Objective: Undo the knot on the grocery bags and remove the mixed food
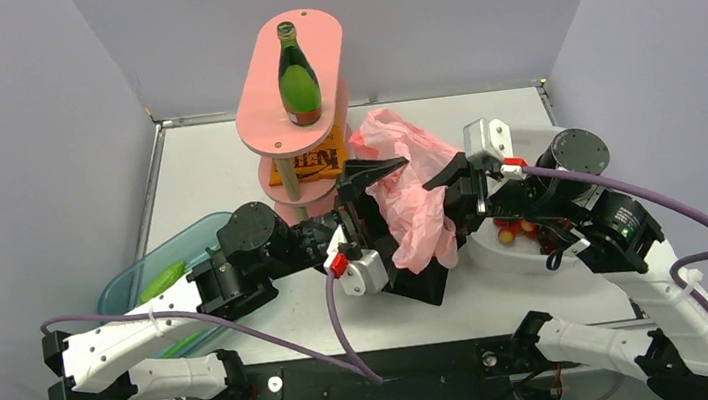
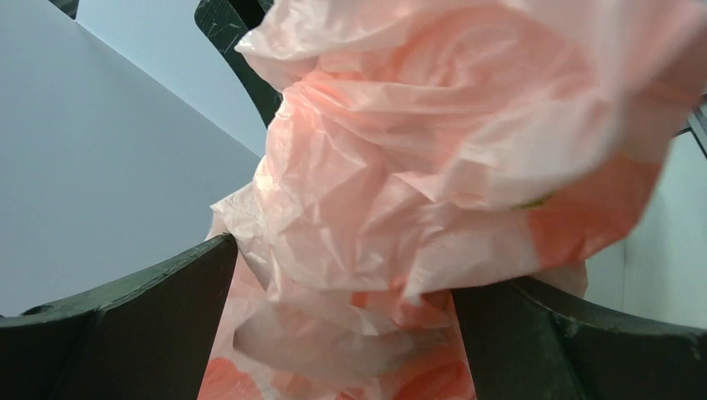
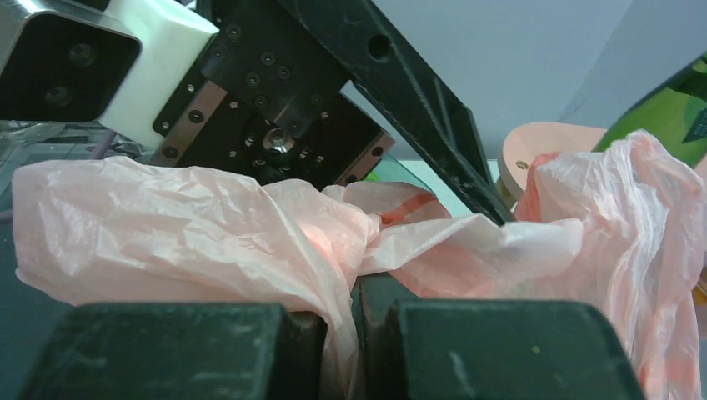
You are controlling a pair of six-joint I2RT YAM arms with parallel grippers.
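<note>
Two robot arms meet over the middle of the table [image 1: 215,165], holding a crumpled pink bag [image 1: 414,188] between them above a black tote [image 1: 429,277]. The right end effector [image 3: 358,312] is clenched on a twist of the bag's thin plastic. The left end effector [image 2: 342,267] is spread wide with a thick bunch of the same plastic filling the gap; whether it presses on the plastic cannot be told. No knot can be made out among the folds. Just behind, a green bottle [image 1: 296,71] stands on a tall pink stand [image 1: 266,124], and a white bowl [image 1: 495,254] of small fruits sits under the right arm. The likely risks: a hard pull apart could tear the plastic or cinch any knot tighter, and a backward swing could topple the bottle.
</note>
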